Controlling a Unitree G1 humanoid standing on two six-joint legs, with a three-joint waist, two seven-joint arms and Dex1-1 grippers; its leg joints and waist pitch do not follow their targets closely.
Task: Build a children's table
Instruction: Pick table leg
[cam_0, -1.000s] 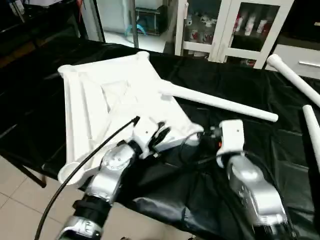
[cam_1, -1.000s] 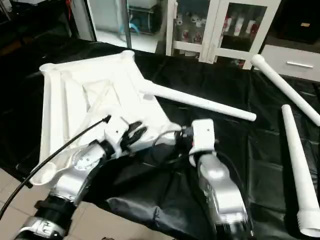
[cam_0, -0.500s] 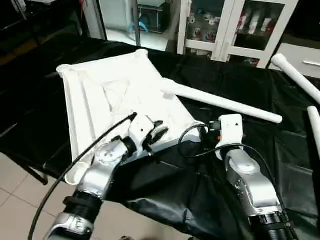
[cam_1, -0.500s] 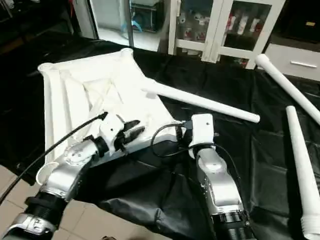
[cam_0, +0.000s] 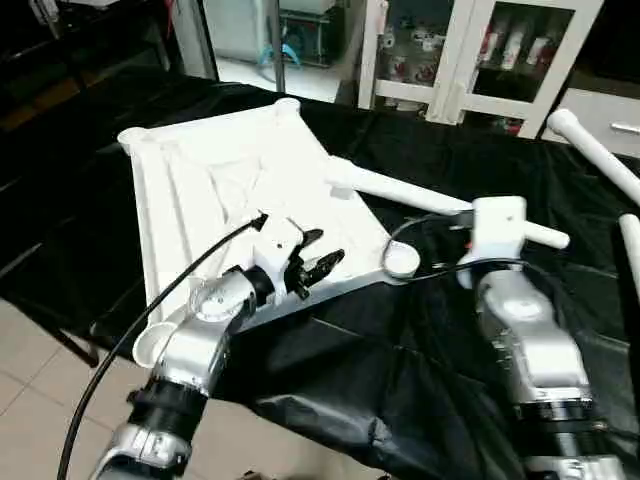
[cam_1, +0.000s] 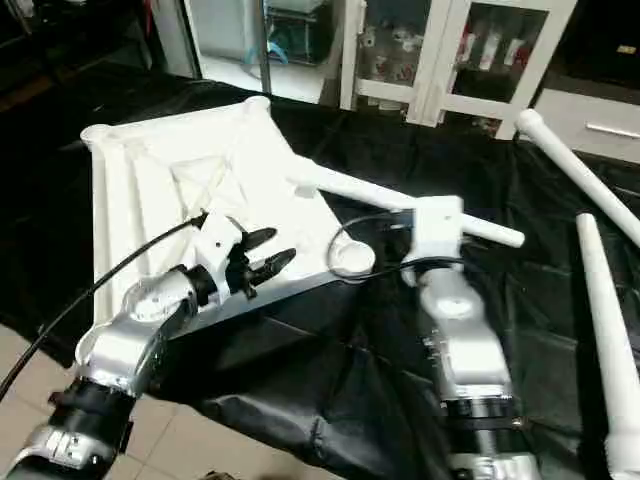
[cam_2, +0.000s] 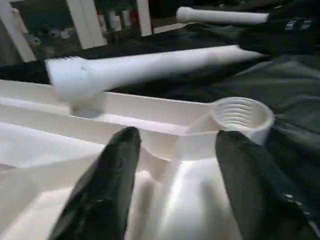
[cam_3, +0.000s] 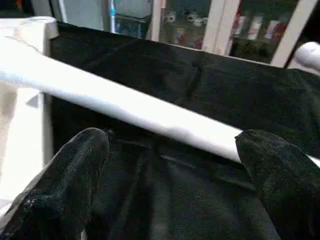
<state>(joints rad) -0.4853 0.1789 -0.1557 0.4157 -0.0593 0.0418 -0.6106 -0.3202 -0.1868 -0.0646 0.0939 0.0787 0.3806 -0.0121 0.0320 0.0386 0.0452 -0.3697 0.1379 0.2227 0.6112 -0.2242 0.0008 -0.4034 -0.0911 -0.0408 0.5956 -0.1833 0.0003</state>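
I see the white ribbed plastic square tabletop (cam_0: 230, 190) underside-up on the black-covered bench (cam_0: 450, 400), one long white tapered tube leg (cam_0: 440, 207) at its edge. Left tool (cam_0: 322, 262) over tabletop, spread, empty. Right tool (cam_3: 170, 165) spread wide near that leg, empty.

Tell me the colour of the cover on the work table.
Black, glossy cover; clearest in the right eye view.

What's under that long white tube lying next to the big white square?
Its thick end rests on the tabletop's rim. The rest of the leg lies over the black cover of the work table. The right arm hides part of its thin end, so what lies under there is covered.
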